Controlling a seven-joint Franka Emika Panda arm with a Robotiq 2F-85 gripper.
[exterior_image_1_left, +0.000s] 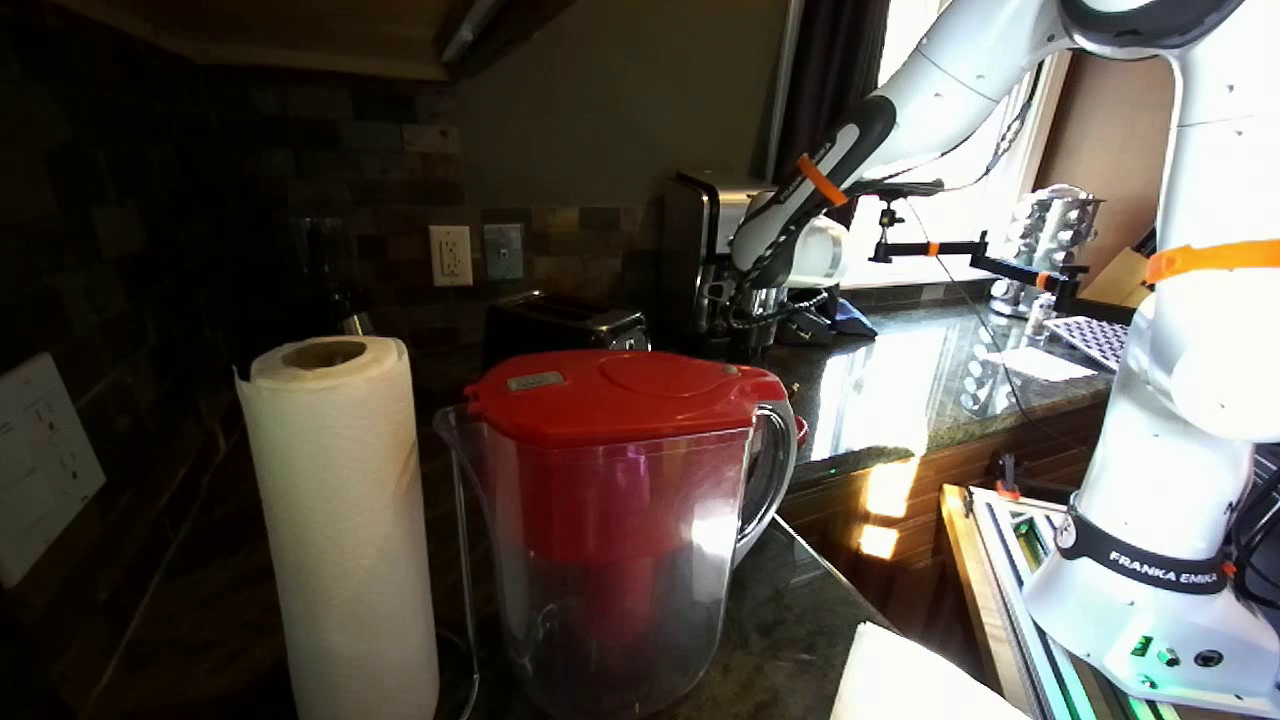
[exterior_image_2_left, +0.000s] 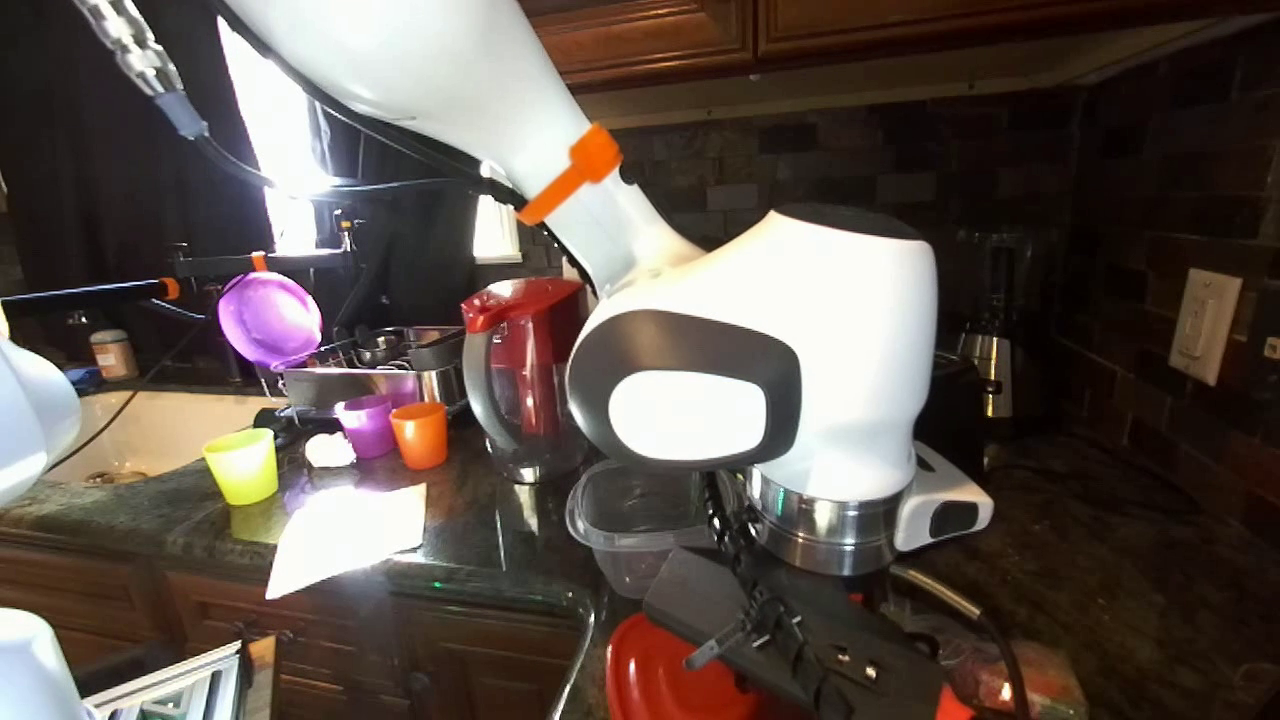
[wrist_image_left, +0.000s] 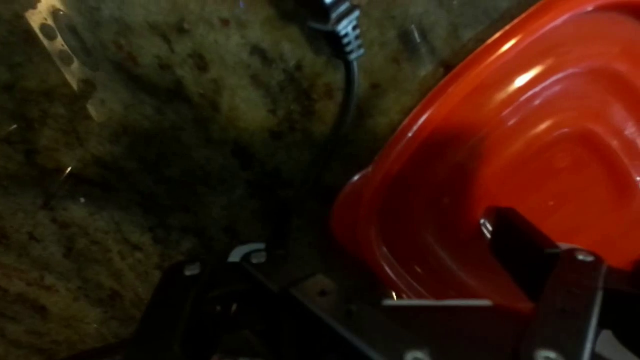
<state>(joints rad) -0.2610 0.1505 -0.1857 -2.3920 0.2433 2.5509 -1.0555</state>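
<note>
The hand (wrist_image_left: 367, 239) is released, holding nothing; in the wrist view its fingers (wrist_image_left: 520, 245) stand well apart. The red lid (wrist_image_left: 560, 165) lies flat on the counter (wrist_image_left: 250, 115) directly beneath it, off toward one side rather than centred between the fingers. One finger is over the lid's recessed middle, while the opposite one is over the dark speckled stone, beyond the lid's rim, so the lid's rounded corner sits between the two. The light is poor down there, and I can't tell whether the finger above the lid touches it or only hovers.

In an exterior view the lid shows partly from under the hand's dark body, near the counter's edge, and a clear container (exterior_image_2_left: 640, 525) stands just behind it, close to the arm (exterior_image_2_left: 850, 330). A pitcher (exterior_image_1_left: 620, 510) with a red top stands farther back in that view, with an orange cup (exterior_image_2_left: 420, 436), a purple cup (exterior_image_2_left: 367, 427), a lime cup (exterior_image_2_left: 242, 467) and a white sheet (exterior_image_2_left: 350, 535) to its left.
</note>
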